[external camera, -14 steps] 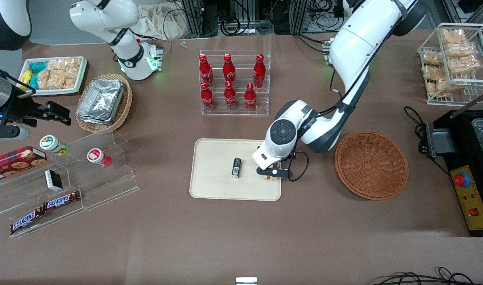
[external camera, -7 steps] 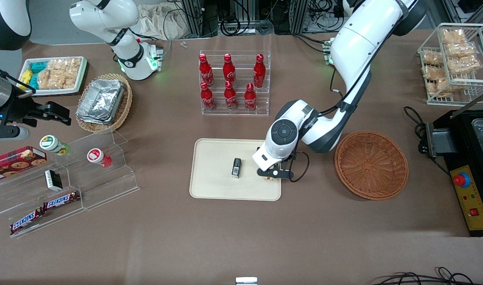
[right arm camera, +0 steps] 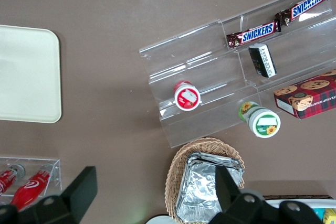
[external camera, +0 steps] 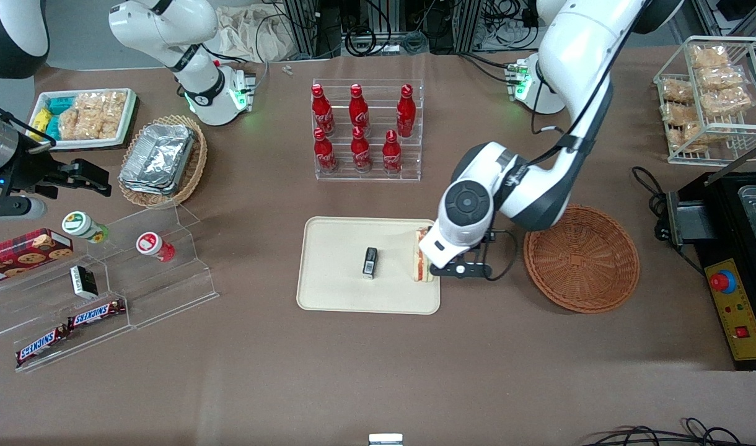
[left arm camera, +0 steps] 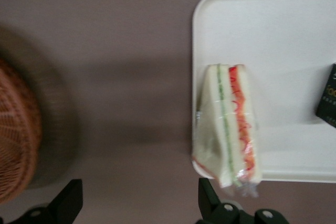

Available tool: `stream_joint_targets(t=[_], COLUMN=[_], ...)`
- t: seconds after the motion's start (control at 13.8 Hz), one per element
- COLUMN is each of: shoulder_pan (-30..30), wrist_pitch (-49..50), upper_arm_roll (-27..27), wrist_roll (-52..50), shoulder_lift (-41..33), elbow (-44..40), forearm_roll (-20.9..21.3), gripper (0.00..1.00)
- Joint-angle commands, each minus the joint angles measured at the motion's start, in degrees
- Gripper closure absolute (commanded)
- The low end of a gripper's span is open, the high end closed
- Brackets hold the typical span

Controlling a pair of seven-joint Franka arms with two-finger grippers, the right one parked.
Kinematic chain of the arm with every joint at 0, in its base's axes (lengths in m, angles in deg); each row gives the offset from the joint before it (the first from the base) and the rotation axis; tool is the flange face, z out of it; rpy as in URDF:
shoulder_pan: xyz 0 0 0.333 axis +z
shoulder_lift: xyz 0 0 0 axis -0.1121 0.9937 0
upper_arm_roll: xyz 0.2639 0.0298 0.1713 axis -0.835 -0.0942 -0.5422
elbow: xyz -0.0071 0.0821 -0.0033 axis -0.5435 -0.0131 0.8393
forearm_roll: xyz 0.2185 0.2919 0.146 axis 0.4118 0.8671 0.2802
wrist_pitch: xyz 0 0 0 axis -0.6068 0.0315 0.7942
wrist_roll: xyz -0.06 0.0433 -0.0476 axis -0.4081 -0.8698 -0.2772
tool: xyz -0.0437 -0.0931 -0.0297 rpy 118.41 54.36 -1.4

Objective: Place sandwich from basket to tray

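Note:
The sandwich [external camera: 421,263] [left arm camera: 231,124] lies on its side on the cream tray [external camera: 338,294] [left arm camera: 283,35], at the tray's edge nearest the basket, one corner overhanging the rim. The reddish-brown wicker basket [external camera: 581,257] [left arm camera: 16,129] stands empty on the table beside the tray, toward the working arm's end. My gripper [external camera: 461,270] [left arm camera: 139,203] hangs over the bare table between tray and basket, just off the sandwich. It is open, with nothing between its fingers [left arm camera: 68,200].
A small black rectangular object [external camera: 370,262] [left arm camera: 328,98] lies mid-tray. A clear rack of red bottles [external camera: 365,130] stands farther from the camera than the tray. A black machine [external camera: 734,266] sits at the working arm's end, acrylic snack shelves [external camera: 105,279] at the parked arm's end.
The gripper has let go of the sandwich and drawn away from the tray toward the basket. The sandwich, mostly covered by the wrist before, now shows on the tray.

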Motion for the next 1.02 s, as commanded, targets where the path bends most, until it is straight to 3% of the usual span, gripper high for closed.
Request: stream_joint_targets(t=[0.0,0.22,0.95], shoulder_pan=[-0.16,-0.16,-0.16], wrist_pitch=[3.77,8.42,11.25], upper_arm_roll=[-5.31,-11.91,-24.93], wrist_roll=[7.93,14.72,19.57], shoulder_lift=[-4.01,-7.70,-15.09], elbow=[0.76,0.59,-1.78], forearm_roll=[-5.18,-8.88,-9.16], gripper=[0.01,0.01,0.01])
